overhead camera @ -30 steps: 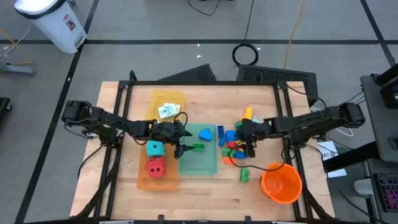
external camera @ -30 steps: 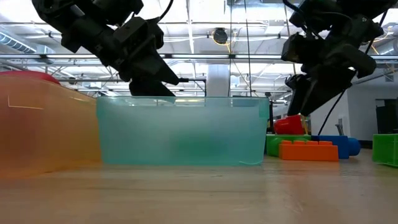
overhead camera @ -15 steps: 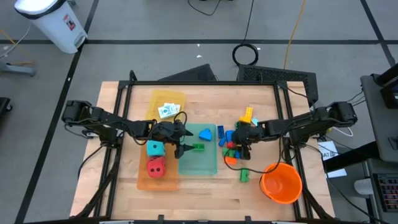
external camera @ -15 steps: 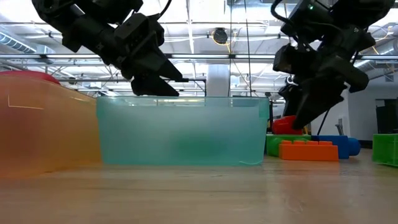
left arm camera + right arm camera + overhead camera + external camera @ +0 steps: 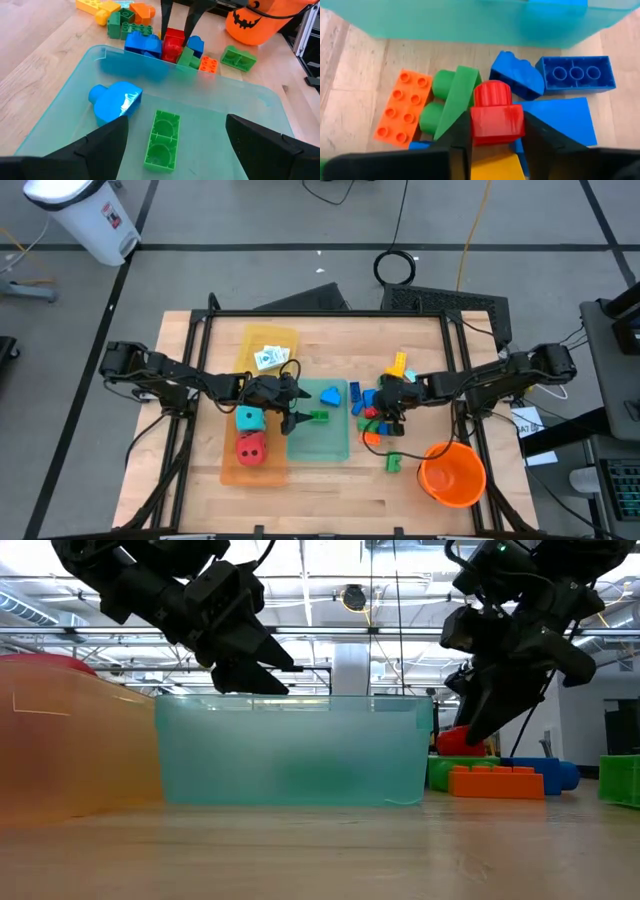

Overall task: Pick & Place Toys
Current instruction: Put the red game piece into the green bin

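Observation:
A pile of bricks lies on the table to the right of the teal tray. My right gripper slants down into the pile, shut on a red brick, which also shows in the left wrist view. My left gripper hangs open over the teal tray. Below it, a green brick and a blue brick lie on the tray's floor. A teal die and a red die sit in the orange tray. White cards lie in the yellow tray. My right gripper pinches the red brick by two opposite side walls between its two fingers. The fingers come slanting down from the table's right side. The brick's round stud points away from the gripper. The brick sits amid the pile, over green and blue bricks.
An orange bucket stands at the near right, with a green brick beside it. A yellow brick lies at the pile's far end. The teal tray's wall stands between the two grippers.
My right gripper has sunk and moved a little toward the teal tray, into the brick pile, and its fingers have drawn together around the red brick. My left gripper has kept still over the teal tray.

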`<state>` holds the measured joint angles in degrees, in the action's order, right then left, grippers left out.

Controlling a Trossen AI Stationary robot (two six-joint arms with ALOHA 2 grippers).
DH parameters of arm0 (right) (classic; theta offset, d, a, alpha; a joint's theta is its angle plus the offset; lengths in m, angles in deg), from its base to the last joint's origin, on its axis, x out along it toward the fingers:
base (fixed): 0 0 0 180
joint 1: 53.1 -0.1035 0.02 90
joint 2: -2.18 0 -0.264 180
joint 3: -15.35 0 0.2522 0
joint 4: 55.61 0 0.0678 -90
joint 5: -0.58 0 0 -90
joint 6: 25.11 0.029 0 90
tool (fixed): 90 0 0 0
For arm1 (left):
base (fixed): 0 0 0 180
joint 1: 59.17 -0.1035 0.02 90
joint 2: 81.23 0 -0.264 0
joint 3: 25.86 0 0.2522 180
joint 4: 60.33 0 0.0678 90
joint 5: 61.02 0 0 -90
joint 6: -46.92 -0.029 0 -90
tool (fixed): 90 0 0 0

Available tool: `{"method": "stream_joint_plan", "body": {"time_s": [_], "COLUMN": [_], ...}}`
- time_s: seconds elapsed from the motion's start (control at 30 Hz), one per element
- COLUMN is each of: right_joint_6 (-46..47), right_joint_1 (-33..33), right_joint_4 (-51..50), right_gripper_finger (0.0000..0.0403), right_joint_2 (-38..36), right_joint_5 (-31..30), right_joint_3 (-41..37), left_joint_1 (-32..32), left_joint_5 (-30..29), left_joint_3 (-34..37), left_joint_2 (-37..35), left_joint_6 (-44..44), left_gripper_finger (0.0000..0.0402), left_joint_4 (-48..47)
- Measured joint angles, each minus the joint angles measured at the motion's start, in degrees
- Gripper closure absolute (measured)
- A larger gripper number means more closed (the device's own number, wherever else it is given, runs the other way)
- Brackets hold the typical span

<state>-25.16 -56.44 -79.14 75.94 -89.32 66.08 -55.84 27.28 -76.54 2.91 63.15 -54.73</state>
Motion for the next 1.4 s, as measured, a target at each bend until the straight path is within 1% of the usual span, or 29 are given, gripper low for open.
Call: {"method": "stream_joint_plan", "body": {"time_s": [0.1,0.2,0.27,0.33,0.43,0.5,0.67,0.73,0.8,0.93,1.1,1.27,1.4], "right_joint_6": [-0.93,-0.7,-0.48,-0.36,0.02,0.94,0.5,-0.26,-1.04,-2.66,-4.22,-5.19,-5.19], "right_joint_1": [0.0,-0.06,-0.13,-0.13,-0.15,-0.15,-0.76,-1.39,-2.02,-3.25,-4.33,-4.28,-4.28], "right_joint_4": [-0.04,-0.18,1.84,4.06,8.15,11.19,16.91,19.71,21.67,26.27,28.34,29.92,31.85], "right_gripper_finger": [0.032,0.0319,0.0312,0.031,0.0313,0.0313,0.0313,0.0313,0.0313,0.0312,0.0312,0.0312,0.0312], "right_joint_2": [-2.45,-6.64,-9.28,-11.39,-12.51,-12.2,-9.22,-8.01,-6.96,-5.3,-4.03,-3.48,-3.48], "right_joint_5": [-0.25,-3.04,-4.67,-4.79,-4.46,-4.46,-4.44,-4.37,-4.33,-4.33,-4.31,-4.33,-4.33], "right_joint_3": [0.12,0.46,0.68,0.68,0.68,0.68,0.66,0.66,0.66,0.68,0.61,0.63,0.63], "left_joint_1": [0.0,0.0,0.02,0.02,0.36,0.84,1.83,2.02,2.01,2.05,2.03,2.06,2.05], "left_joint_5": [0.0,0.0,-0.35,-1.51,-3.36,-4.42,-4.83,-6.49,-7.42,-7.36,-7.31,-5.38,-5.46], "left_joint_3": [0.0,0.0,0.0,0.0,0.0,-0.02,-0.2,-0.76,-2.41,-6.2,-10.31,-12.13,-12.33], "left_joint_2": [0.0,0.0,0.0,0.06,0.38,1.2,5.39,7.01,8.94,12.78,15.88,17.45,17.79], "left_joint_6": [0.0,-0.31,-1.37,-2.97,-6.13,-7.91,-11.37,-13.56,-15.56,-17.87,-17.69,-17.09,-15.87], "left_gripper_finger": [0.0062,0.0062,0.0062,0.0062,0.0062,0.0062,0.0062,0.0062,0.0062,0.0062,0.0062,0.0062,0.0062], "left_joint_4": [0.7,1.27,1.94,3.39,7.64,11.44,21.89,23.7,24.43,24.42,24.25,24.18,24.12]}}
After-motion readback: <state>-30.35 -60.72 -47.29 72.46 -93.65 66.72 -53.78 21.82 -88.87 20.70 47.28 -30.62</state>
